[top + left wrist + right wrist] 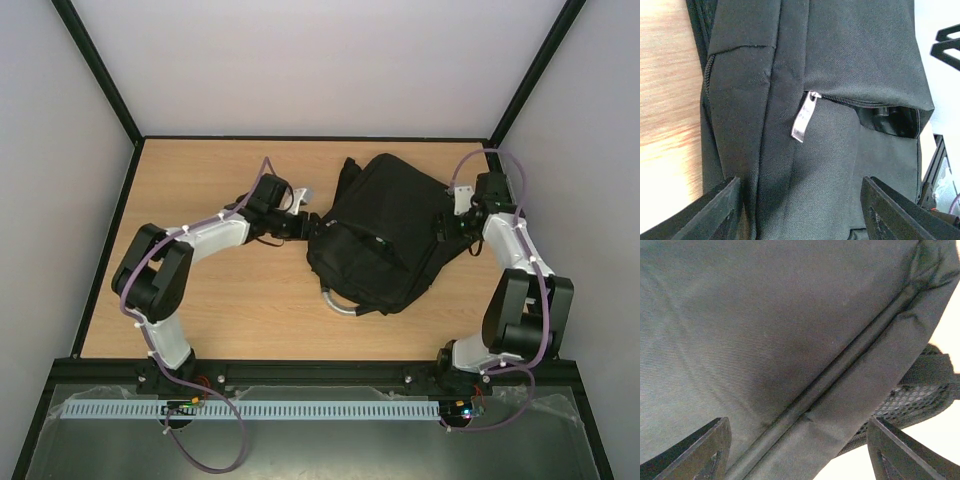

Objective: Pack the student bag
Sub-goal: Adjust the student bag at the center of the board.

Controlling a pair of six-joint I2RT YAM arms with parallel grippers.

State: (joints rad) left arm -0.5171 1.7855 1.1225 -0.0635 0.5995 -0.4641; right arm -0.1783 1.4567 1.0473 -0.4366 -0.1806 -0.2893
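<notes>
- The left gripper (308, 226) is at the left side of the student bag (385, 235), with its fingers spread.
- The bag lies on the table (220, 310), right of centre. Its long axis goes far to near, and the grey loop handle (340, 303) points to the near edge.
- The right gripper (447, 228) is at the bag's right side, also spread.

Lab robot test cell: light wood-laminate tabletop (250, 310) boxed in by plain white panels (300, 60) on black metal frame struts (100, 70); white slotted cable duct (250, 410) along the tabletop's near edge, purple cables (241, 437) looped just below it.
</notes>
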